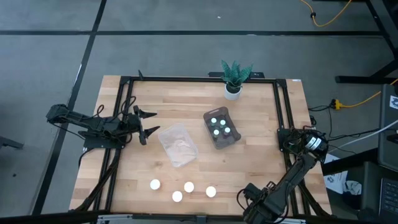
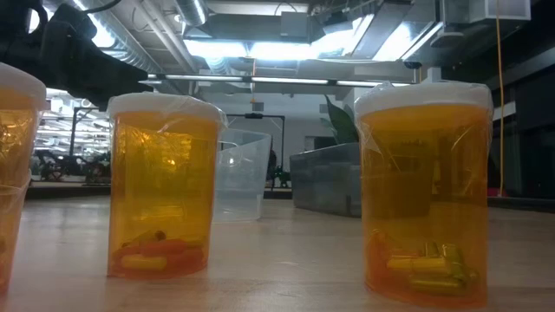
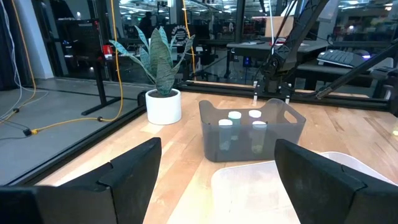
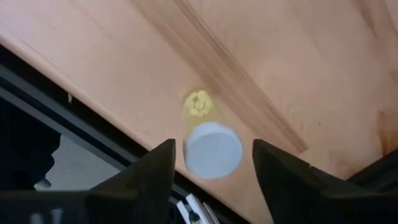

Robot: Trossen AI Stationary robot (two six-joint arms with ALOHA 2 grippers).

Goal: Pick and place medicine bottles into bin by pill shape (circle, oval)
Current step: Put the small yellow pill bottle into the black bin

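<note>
**Waiting tools, unlabelled bottles**

Showing no readable writing, four amber medicine bottles [image 1: 183, 190] stand at the worktop's [image 1: 261, 155] six o'clock edge; smaller white ones [image 1: 219, 126] sit in the grey bin [image 1: 222, 140]. The clear bin [image 1: 178, 144] lies at centre. The left tool [image 1: 145, 123], at nine o'clock, gapes open. The right tool [image 4: 212, 163], at five o'clock, hangs spread above one bottle [image 4: 211, 148].

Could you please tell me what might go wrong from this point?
1. The right pincer is open around a white-capped bottle standing close to the table edge; an off-centre close might tip it over the side.
2. Neighbouring bottles stand close by and could get knocked.
3. The left pincer sits open right beside the clear bin and might nudge it.
</note>
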